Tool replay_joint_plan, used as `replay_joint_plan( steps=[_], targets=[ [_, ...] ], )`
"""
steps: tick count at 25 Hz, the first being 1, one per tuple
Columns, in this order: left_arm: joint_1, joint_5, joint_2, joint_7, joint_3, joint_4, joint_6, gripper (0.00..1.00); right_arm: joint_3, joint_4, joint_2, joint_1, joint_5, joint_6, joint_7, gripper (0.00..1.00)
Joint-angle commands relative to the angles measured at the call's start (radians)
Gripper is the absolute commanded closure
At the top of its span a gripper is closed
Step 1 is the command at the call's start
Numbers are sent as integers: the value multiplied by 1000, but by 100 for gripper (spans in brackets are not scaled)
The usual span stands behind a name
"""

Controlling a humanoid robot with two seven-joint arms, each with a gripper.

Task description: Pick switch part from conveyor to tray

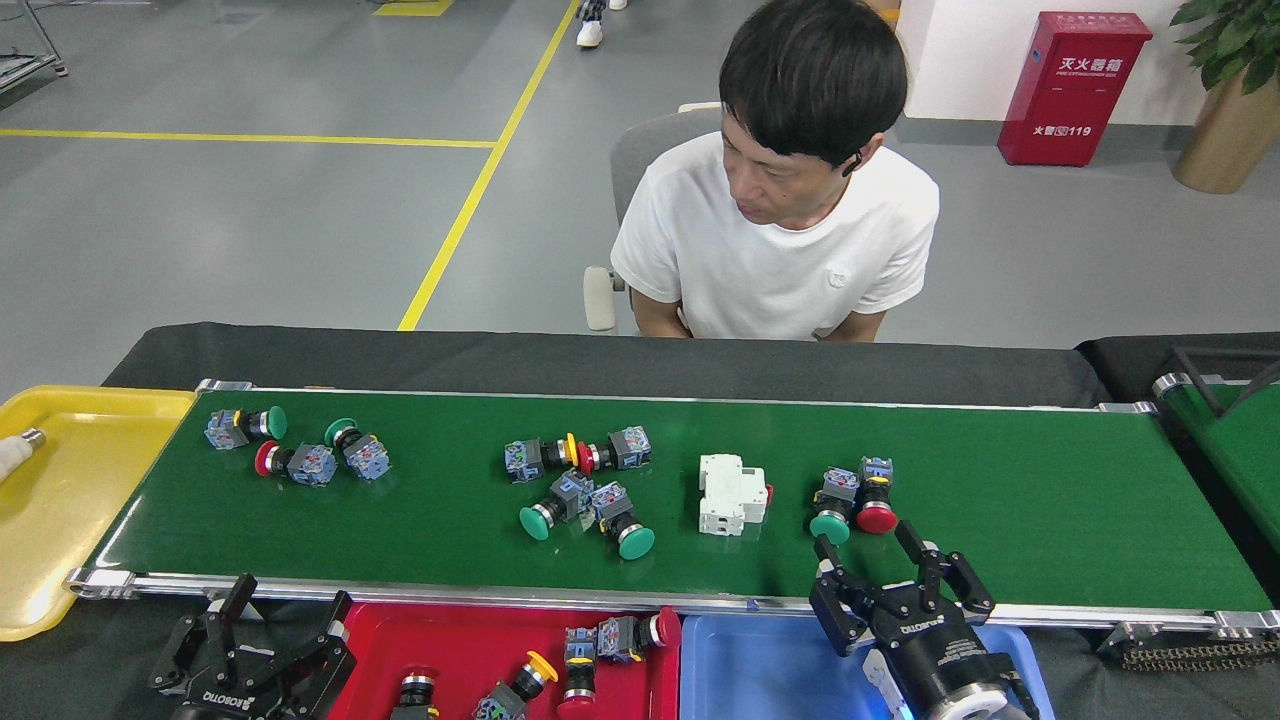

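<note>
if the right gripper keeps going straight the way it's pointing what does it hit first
Probably the pair of switches just ahead: the green-capped one and red-capped one on the conveyor. The open right gripper points at them, though its height is unclear.
</note>
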Motion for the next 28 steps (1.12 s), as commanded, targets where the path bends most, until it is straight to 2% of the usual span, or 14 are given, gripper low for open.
replay_joint_plan(
  steps=[1, 4, 9, 12, 15, 17, 23, 24, 25, 26, 27, 28],
  targets=[
    [-41, 0, 18, -41, -1, 4, -107, 0, 50, -13, -37, -16, -20, 139, -32, 8],
    [-109, 0, 3, -142, -24, 50, -202, 0, 83, -13, -44, -28, -18, 250, -47, 7],
    [-199, -2, 1, -174, -140, 117, -205, 0, 229, 42, -5, -109, -20, 401, -32, 7],
    [-236, -11, -8, -177, -159, 151, -199, 0, 275, 88, 35, -150, -23, 394, -24, 7],
    [-301, -14, -22, -189, -197, 226, -139, 0, 327, 150, 74, -200, -25, 395, -21, 7],
    [-360, -14, -22, -189, -220, 298, -90, 0, 336, 216, 103, -233, -25, 395, -15, 7],
    [-477, -17, -20, -189, -241, 453, -61, 2, 350, 377, 172, -342, -28, 397, -18, 7],
    [-492, -17, -20, -189, -247, 473, -41, 16, 350, 401, 179, -365, -29, 397, -16, 7],
    [-500, -19, -19, -189, -257, 479, -26, 34, 350, 415, 183, -378, -34, 397, -16, 7],
    [-511, -23, -14, -189, -272, 485, -3, 67, 352, 444, 186, -394, -38, 395, -16, 7],
    [-517, -23, -11, -189, -283, 487, 14, 87, 352, 476, 196, -407, -41, 394, -18, 7],
    [-517, -23, -8, -189, -287, 487, 17, 94, 352, 498, 204, -414, -43, 391, -18, 9]
  ],
)
